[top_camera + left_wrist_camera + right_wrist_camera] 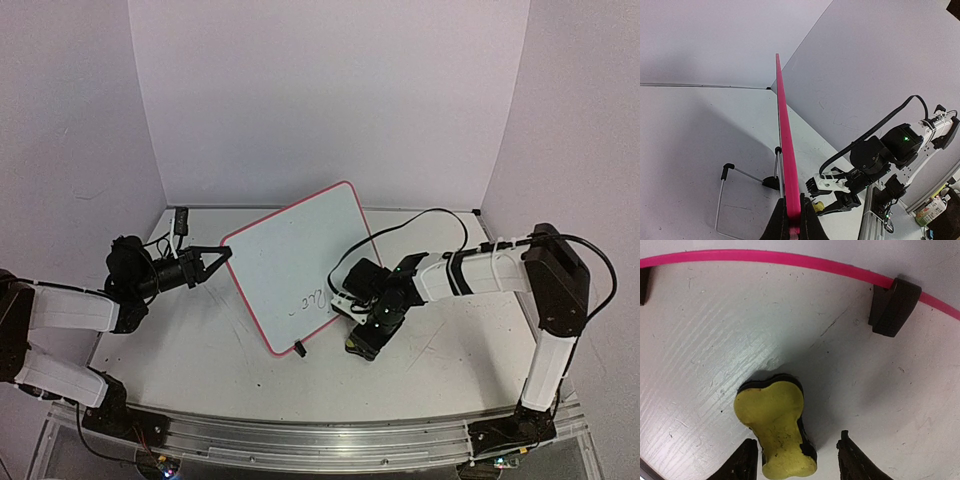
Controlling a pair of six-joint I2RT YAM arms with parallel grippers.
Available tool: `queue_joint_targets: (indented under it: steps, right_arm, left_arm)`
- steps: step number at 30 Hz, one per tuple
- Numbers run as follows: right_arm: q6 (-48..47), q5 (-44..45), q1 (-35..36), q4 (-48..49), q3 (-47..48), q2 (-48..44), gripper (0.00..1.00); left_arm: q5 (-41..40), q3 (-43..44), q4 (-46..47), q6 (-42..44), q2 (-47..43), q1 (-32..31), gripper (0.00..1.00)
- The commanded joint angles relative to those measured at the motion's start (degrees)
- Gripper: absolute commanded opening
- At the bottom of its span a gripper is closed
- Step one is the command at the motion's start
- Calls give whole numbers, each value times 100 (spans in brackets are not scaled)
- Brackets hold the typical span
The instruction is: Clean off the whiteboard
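The whiteboard point(290, 262) with its red-pink frame stands tilted at the table's middle, with dark handwriting near its lower right. My left gripper point(222, 255) is shut on the board's left edge; in the left wrist view the frame point(785, 145) runs edge-on from between the jaws of the left gripper point(792, 220). My right gripper point(358, 345) is open, low over the table in front of the board. In the right wrist view the yellow eraser point(775, 427) lies on the table between the open jaws of this gripper point(797, 460), nearer the left finger. The frame point(790, 260) and a black foot point(892, 307) lie beyond.
A small black object point(181, 218) lies at the back right by the wall. The board's wire stand point(722, 200) rests on the table behind it. The right arm's cable point(440, 215) loops over the table's right. White walls close in three sides.
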Motion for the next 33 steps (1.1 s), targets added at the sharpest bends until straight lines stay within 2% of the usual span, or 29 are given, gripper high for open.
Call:
queue_joint_targets:
  steps: [1,10,21,24,26,27,33]
  right_arm:
    - [-102,-257,-30,268,50,-19,54]
    - [-90,-267,-35,352,3,125,49]
    - [-64,-239,-76,369,-54,193,47]
    - [-55,-264,-82,398,-54,145,40]
    - [-38,-296,-81,433,-58,91,26]
    - [-31,-340,-86,445,-55,62,23]
    - [69,-478,-85,520,-40,-351,21]
  left_arm:
    - [513,102,-31,212,48,-153,0]
    - [525,100,-29,217,74,-150,0]
    - [525,102,-31,212,82,-150,0]
    - [523,103,-33,214,79,-150,0]
    - [527,105,-32,213,81,-150,0]
    - [528,105,-30,213,91,-150,0]
    - [531,113,-35,211,101,-150,0]
